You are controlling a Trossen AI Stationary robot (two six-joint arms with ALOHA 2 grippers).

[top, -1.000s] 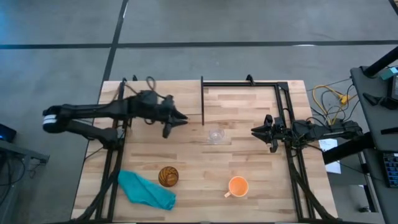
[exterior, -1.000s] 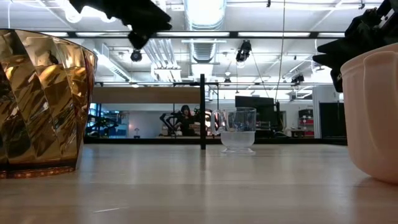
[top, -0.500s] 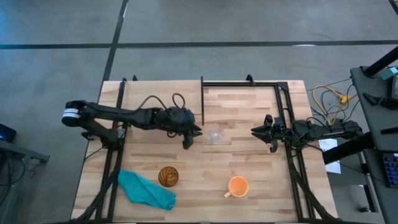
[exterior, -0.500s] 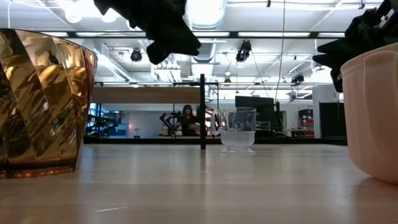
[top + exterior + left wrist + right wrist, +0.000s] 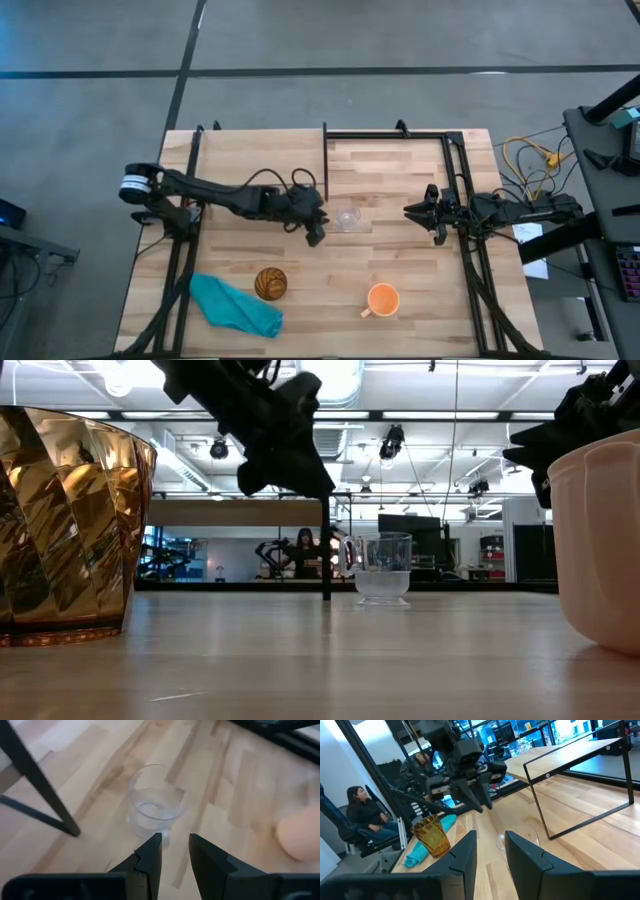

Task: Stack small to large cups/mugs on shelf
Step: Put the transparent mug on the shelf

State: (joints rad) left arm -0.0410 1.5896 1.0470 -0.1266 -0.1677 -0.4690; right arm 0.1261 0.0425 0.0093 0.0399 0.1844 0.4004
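Observation:
The small clear cup (image 5: 347, 217) stands upright on the table in front of the thin black divider (image 5: 325, 165); it also shows in the low view (image 5: 384, 568) and the left wrist view (image 5: 157, 800). My left gripper (image 5: 316, 234) (image 5: 175, 847) is open and hovers just to the cup's left and near side, its fingers pointing at the cup without touching it. The orange mug (image 5: 382, 299) and the amber patterned tumbler (image 5: 270, 283) stand near the table's near edge. The shelf panel (image 5: 230, 512) sits raised at the far left. My right gripper (image 5: 425, 212) waits open at the table's right side.
A teal cloth (image 5: 235, 305) lies crumpled at the near left, beside the tumbler. Black frame bars (image 5: 400, 135) run along the far and right sides. Cables (image 5: 530, 160) lie off the table's right. A seated person (image 5: 362, 807) shows beyond the table in the right wrist view.
My left arm has stretched out toward the table's right and near side and come down, bringing its gripper from beside the divider to just short of the clear cup. The cups and my right arm have kept still.

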